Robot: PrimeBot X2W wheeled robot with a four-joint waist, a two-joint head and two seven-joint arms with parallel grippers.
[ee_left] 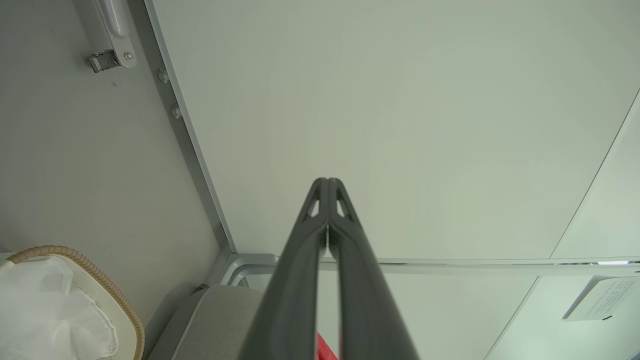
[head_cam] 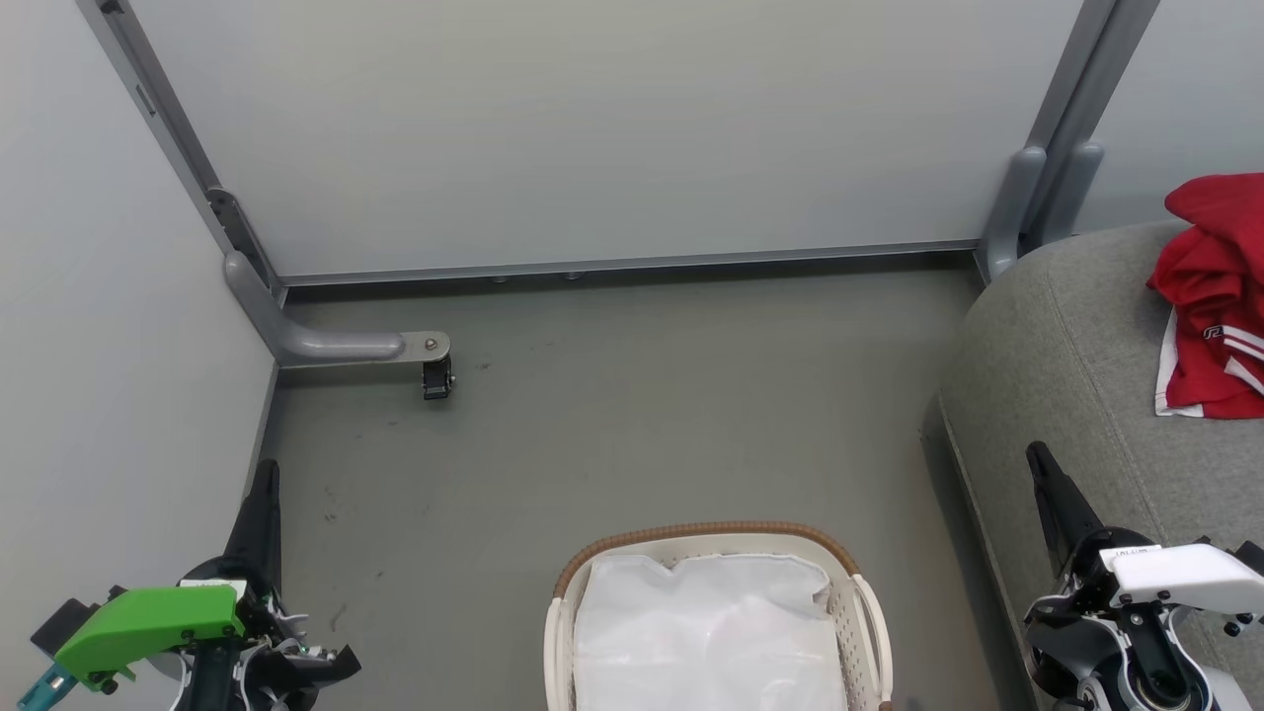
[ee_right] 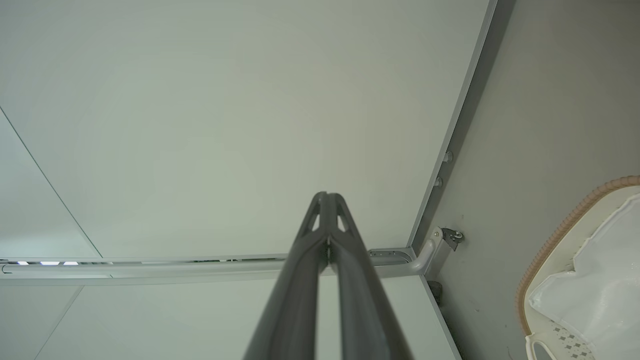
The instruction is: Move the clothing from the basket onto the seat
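Note:
The red clothing (head_cam: 1213,296) with white stripes lies bunched on the grey seat (head_cam: 1076,365) at the right edge of the head view. The white basket (head_cam: 861,612) with a brown rim stands on the floor at bottom centre, and in it I see a plain white liner (head_cam: 706,632). My left gripper (head_cam: 267,474) is shut at lower left, empty, fingers pointing at the wall. My right gripper (head_cam: 1037,459) is shut at lower right, over the seat's front edge, holding nothing. The left wrist view shows the shut fingers (ee_left: 327,182), the basket rim (ee_left: 100,275) and a red sliver of clothing (ee_left: 324,349). The right wrist view shows the shut fingers (ee_right: 327,196) and the basket (ee_right: 550,245).
Pale partition panels (head_cam: 592,128) enclose the back and left. A grey panel foot with a caster (head_cam: 434,373) juts onto the grey floor (head_cam: 642,425) at the left. Open floor lies between the basket and the back panel.

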